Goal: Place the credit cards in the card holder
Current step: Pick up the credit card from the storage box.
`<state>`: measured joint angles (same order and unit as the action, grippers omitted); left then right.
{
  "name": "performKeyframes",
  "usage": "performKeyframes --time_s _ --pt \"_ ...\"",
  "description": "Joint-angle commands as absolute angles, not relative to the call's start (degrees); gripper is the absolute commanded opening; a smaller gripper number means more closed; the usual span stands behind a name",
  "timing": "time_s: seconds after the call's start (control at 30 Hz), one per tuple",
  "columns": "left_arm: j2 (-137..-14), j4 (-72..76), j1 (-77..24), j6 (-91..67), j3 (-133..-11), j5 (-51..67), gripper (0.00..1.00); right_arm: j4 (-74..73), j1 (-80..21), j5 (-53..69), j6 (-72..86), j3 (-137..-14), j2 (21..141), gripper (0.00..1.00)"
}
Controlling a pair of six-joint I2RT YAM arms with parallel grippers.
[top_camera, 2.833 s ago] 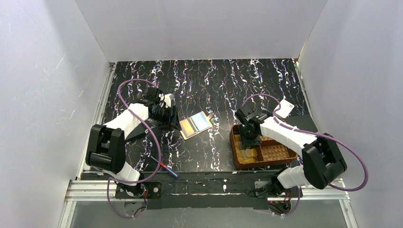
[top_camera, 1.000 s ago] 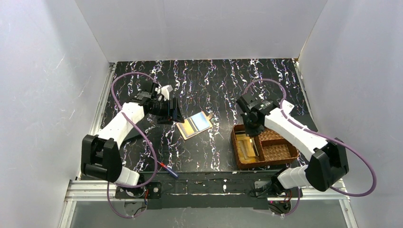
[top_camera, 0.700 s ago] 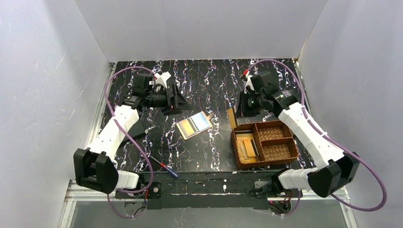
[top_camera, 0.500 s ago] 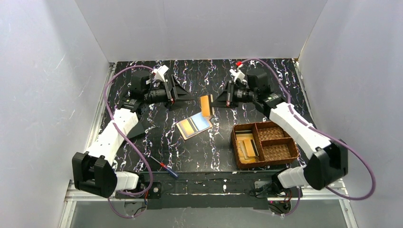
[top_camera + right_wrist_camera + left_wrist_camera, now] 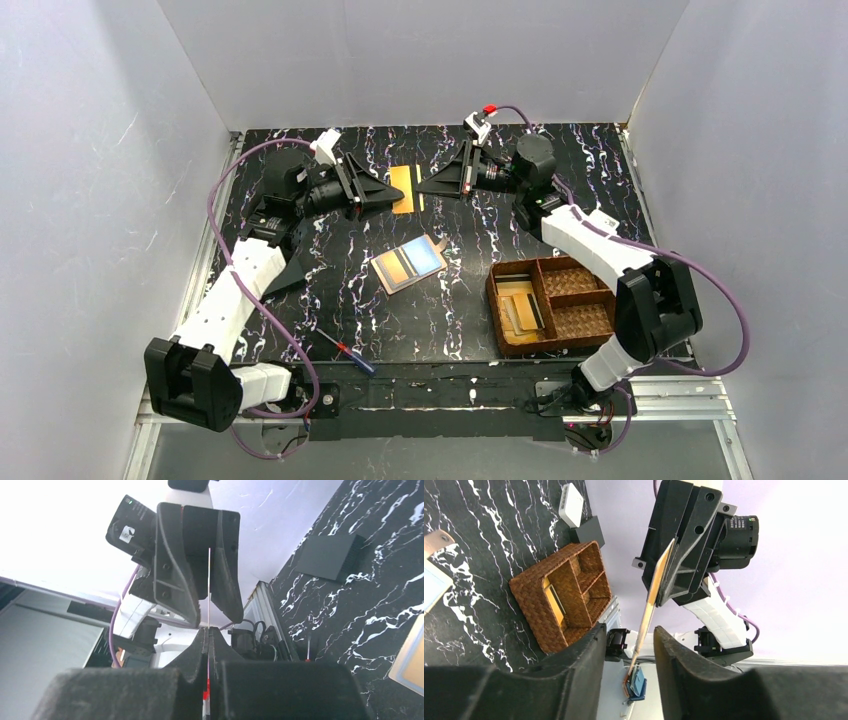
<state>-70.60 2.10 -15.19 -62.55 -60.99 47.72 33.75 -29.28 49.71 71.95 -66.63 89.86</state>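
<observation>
Above the table [image 5: 450, 320], right claw [image 5: 207, 632] pinches one card [image 5: 402, 189]; left claw [image 5: 628, 635] spread around it.

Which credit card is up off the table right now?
The orange card pinched in the right hand; the others lie on the table or in the basket.

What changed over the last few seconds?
The right gripper lifted a tan card out of the basket and carried it up to the far middle. The left gripper rose to meet it, fingers open around the card. The card holder, basket and screwdriver stayed put.
</observation>
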Motion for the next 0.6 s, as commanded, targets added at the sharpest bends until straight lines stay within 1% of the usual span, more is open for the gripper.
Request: performKeyframes --time_s 0.0,0.17,0.2,0.27,0.3,0.37,0.43,0.47,0.53,0.57 --pt "-69.4 3.6 -15.4 -62.5 -60.9 46.1 0.33 42.2 -29.8 53.9 75.1 -66.8 91.8 0.01" --pt "-70.4 3.5 -15.3 -60.7 -61.6 46.6 0.20 41.7 -29.9 58.1 74.5 -66.8 93.6 0.01" --pt "-70.5 3.3 -15.3 -60.1 -61.6 46.7 0.15 40.9 -29.9 58.2 73.9 -66.7 93.9 0.01" --pt "-70.6 2.6 -15.3 -58.9 -61.4 46.7 0.01 37.9 -29.9 57.9 71.4 -67.2 94.5 0.02" --pt "-70.5 1.8 -15.3 -58.0 -61.0 46.3 0.00 34.4 -29.7 57.0 68.7 -67.8 94.7 0.06" --pt "-70.1 -3.3 -15.3 -54.1 -60.6 43.7 0.00 22.9 -29.2 53.4 59.8 -69.9 94.8 0.22" --pt "-69.4 -9.6 -15.3 -49.1 -59.9 38.0 0.00 12.7 -28.7 48.7 50.0 -71.8 95.6 0.35" --pt "-69.1 -11.8 -15.3 -47.7 -59.0 34.6 0.00 7.3 -28.7 46.2 43.9 -73.2 96.5 0.40" --pt "-68.6 -12.8 -15.1 -46.6 -56.4 29.7 0.00 -4.8 -28.7 40.9 34.7 -75.9 99.0 0.46" --pt "-68.6 -12.1 -15.1 -46.7 -54.9 28.4 0.00 -7.0 -28.8 39.2 31.8 -76.3 100.1 0.48"
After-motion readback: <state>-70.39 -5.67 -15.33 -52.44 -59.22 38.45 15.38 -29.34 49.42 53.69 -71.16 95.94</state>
